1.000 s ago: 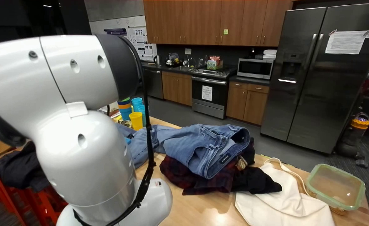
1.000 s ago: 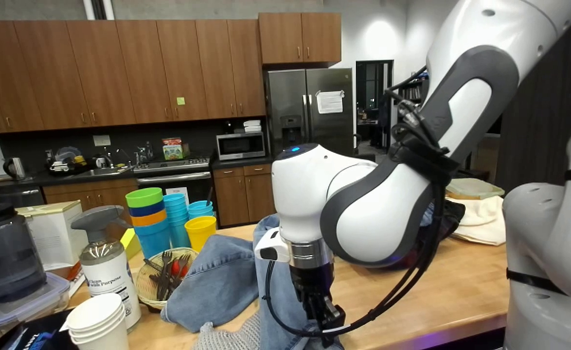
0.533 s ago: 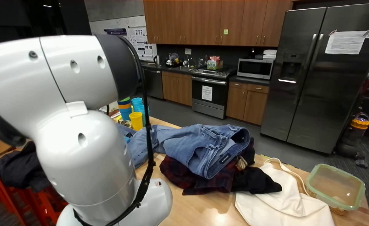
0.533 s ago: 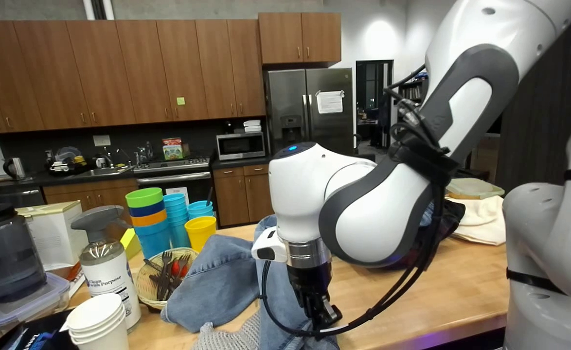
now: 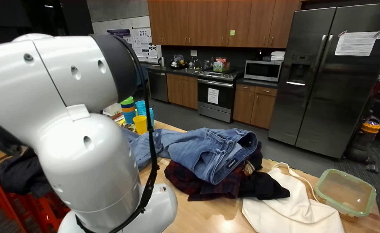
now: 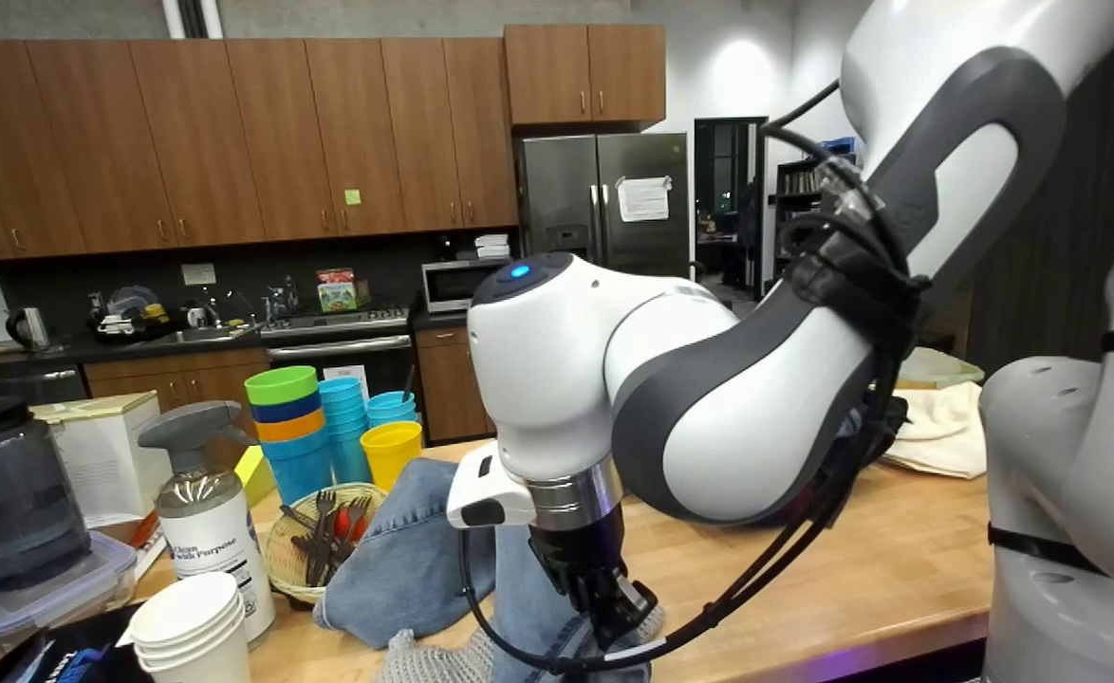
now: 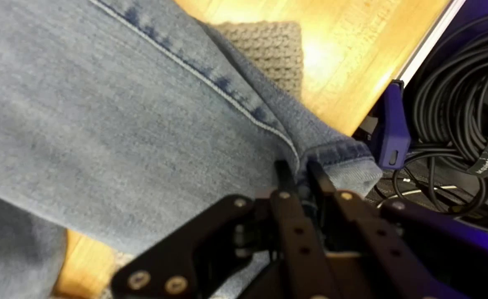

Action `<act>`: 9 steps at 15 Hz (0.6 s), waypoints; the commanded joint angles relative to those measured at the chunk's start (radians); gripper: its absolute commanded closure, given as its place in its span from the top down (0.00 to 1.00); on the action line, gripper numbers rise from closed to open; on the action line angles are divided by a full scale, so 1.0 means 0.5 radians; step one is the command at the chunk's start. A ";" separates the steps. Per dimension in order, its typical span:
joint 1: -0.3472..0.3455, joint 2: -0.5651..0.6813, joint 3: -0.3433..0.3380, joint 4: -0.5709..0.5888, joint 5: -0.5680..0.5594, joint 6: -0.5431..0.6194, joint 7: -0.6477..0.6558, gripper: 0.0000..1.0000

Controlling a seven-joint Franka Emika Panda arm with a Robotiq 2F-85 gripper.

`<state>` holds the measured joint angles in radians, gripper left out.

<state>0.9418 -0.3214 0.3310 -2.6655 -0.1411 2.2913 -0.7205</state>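
Note:
A pair of blue jeans lies across the table, its waist end (image 5: 209, 145) on top of a dark plaid garment (image 5: 190, 181) in an exterior view. A jeans leg (image 6: 415, 550) also shows in an exterior view, and denim fills much of the wrist view (image 7: 136, 124). My gripper (image 7: 299, 168) is closed around a fold of denim beside the leg's hem, at the table's edge. The gripper also shows pointing down in an exterior view (image 6: 623, 621). A grey knitted cloth (image 7: 269, 50) lies partly under the jeans leg. The gripper is hidden in an exterior view.
A cutlery basket (image 6: 282, 560), a spray bottle (image 6: 211, 531), paper cups (image 6: 192, 626) and stacked coloured cups (image 6: 296, 446) stand left of the jeans. A cream tote bag (image 5: 293, 207) and a lidded container (image 5: 345, 191) lie beyond the clothes. Coiled cables (image 7: 452, 95) lie past the table edge.
My wrist has moved left in an exterior view, but my gripper's fingers have stayed almost in place. Some grey knitted cloth now shows behind the gripper.

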 commanded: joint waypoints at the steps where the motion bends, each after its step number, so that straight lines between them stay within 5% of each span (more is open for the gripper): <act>1: 0.029 0.070 0.079 0.210 -0.122 -0.169 -0.102 0.03; 9: 0.032 0.232 0.232 0.638 -0.379 -0.464 -0.257 0.03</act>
<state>0.9558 -0.2552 0.4265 -2.4374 -0.2854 2.1188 -0.8136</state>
